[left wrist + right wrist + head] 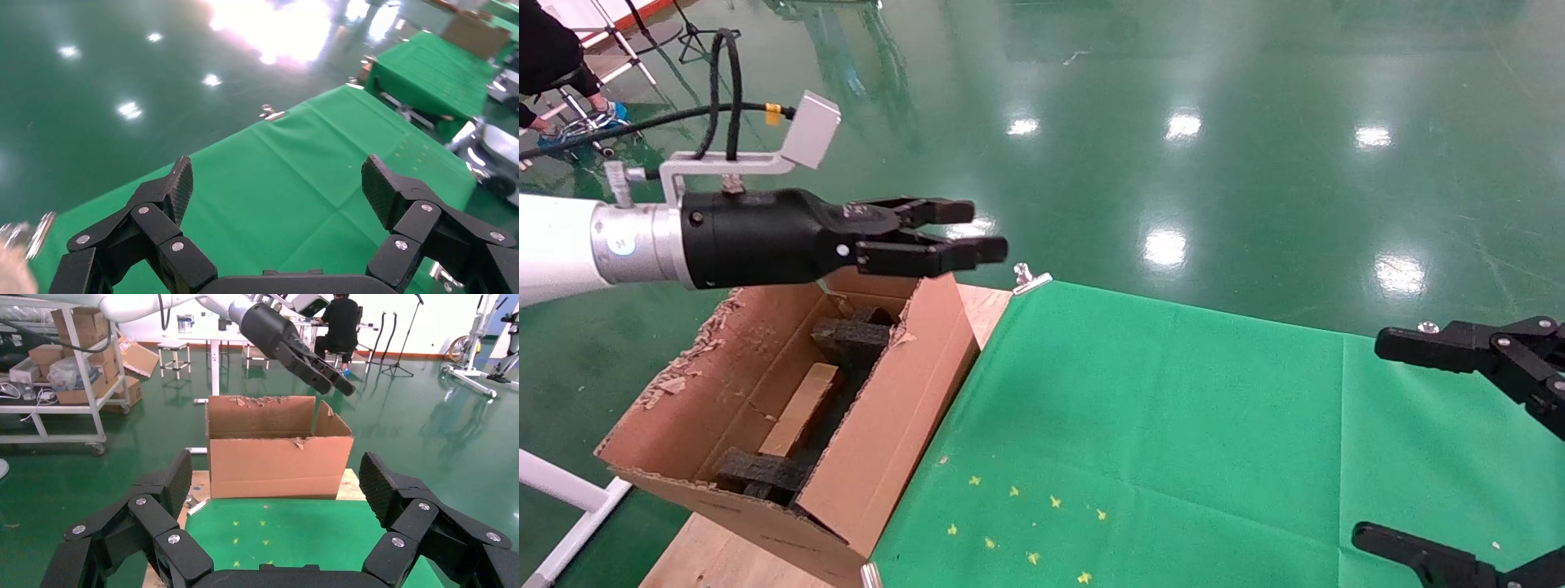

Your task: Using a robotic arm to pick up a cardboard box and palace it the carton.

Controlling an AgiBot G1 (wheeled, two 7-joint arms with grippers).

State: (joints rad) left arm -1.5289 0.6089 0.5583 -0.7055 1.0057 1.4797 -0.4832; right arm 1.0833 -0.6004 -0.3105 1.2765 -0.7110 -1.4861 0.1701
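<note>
The carton (pixel 764 425) stands open on a wooden board at the left of the green table, with ragged flaps and black foam blocks (pixel 850 335) inside. The small brown cardboard box (pixel 801 408) lies flat in it between the foam blocks. My left gripper (pixel 981 233) hovers above the carton's far end, pointing toward the table. In its wrist view the left gripper (pixel 276 177) is open over green cloth with nothing between its fingers. The right gripper (pixel 1397 441) is open at the table's right edge, facing the carton (pixel 278 459) from across the table.
The green cloth (pixel 1173 425) carries small yellow star marks (pixel 1026 514) near the front. A metal clip (pixel 1030 279) holds its far corner. Shiny green floor lies beyond. Shelves with boxes (pixel 67 361) and a seated person (pixel 343 321) are far behind the carton.
</note>
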